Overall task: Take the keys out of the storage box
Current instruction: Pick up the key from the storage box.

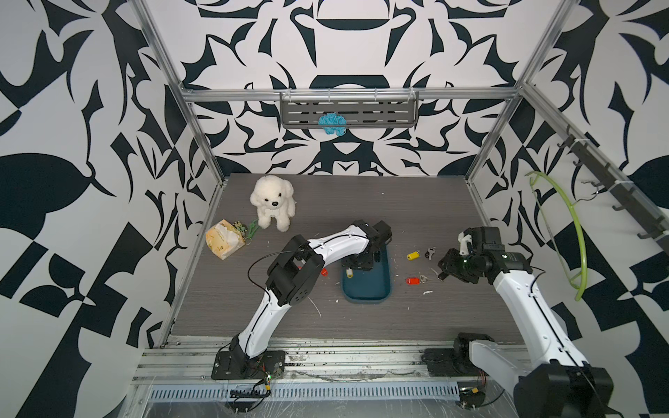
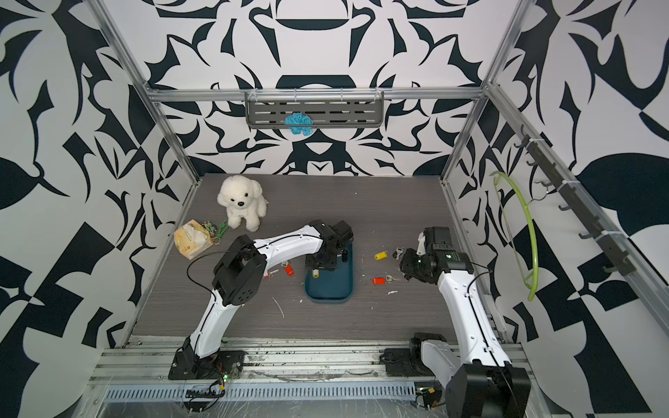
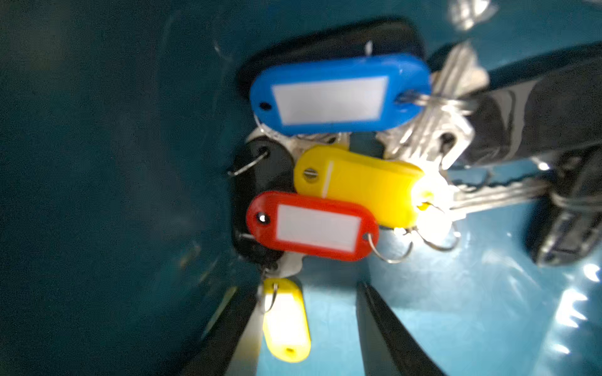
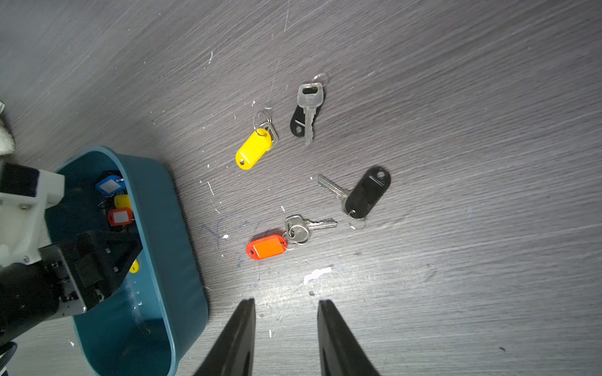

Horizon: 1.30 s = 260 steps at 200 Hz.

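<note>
The teal storage box [image 1: 365, 298] lies mid-table in both top views. My left gripper [image 3: 306, 288] reaches down into it, open, and a small yellow-tagged key [image 3: 286, 322] lies between its fingers against one of them, with a gap to the other. Further in lies a pile of keys with a blue tag [image 3: 338, 94], a yellow tag [image 3: 358, 185], a red tag [image 3: 312, 226] and black fobs [image 3: 260, 162]. Right of the box, my right gripper [image 4: 287, 300] hangs open and empty over the table. Before it lie a red-tagged key [image 4: 265, 247], a yellow-tagged key [image 4: 253, 149] and two black-fob keys [image 4: 366, 192].
A red tag [image 1: 324, 272] lies on the table left of the box, by my left arm. A white plush dog [image 1: 273, 206] and a yellow packet [image 1: 224, 239] sit at the back left. A grey shelf [image 1: 349, 110] hangs on the rear wall, a green hanger [image 1: 572, 231] on the right wall.
</note>
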Motion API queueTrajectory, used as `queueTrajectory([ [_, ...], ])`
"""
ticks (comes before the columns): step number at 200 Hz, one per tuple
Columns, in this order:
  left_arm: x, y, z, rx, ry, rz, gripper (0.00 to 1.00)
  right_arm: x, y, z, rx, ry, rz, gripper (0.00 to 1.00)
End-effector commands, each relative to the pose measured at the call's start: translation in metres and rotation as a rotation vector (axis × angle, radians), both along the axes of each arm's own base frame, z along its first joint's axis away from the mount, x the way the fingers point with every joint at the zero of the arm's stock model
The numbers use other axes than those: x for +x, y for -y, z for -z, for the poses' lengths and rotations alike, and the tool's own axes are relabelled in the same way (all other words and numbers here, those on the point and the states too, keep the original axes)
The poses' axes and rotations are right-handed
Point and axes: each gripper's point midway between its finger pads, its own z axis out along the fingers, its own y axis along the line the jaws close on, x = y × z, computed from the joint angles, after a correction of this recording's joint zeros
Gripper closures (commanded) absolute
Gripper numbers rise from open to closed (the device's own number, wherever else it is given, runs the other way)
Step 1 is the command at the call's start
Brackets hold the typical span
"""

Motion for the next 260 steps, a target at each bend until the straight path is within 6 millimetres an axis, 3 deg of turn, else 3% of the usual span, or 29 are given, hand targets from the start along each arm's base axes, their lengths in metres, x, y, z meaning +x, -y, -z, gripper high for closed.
queueTrajectory([
  [1,-0.003,-0.007,0.012,0.056,-0.021,0.003,0.53,0.003,-0.001,-0.002,0.002,0.02,-0.014,0.63],
  [71,-0.004,-0.005,0.007,0.044,-0.014,0.012,0.75,0.003,-0.001,-0.002,0.002,0.021,-0.015,0.64],
  [99,-0.004,-0.006,0.007,0.045,-0.017,0.011,1.0,0.003,-0.001,-0.002,0.002,0.021,-0.016,0.64],
  [158,-0.005,-0.007,-0.007,0.056,0.015,0.026,1.0,0.003,-0.001,-0.003,0.003,0.021,-0.015,0.65],
  [260,-0.018,-0.001,-0.084,-0.041,0.126,0.06,1.0,0.003,-0.001,0.0,0.002,0.018,-0.013,0.66],
])
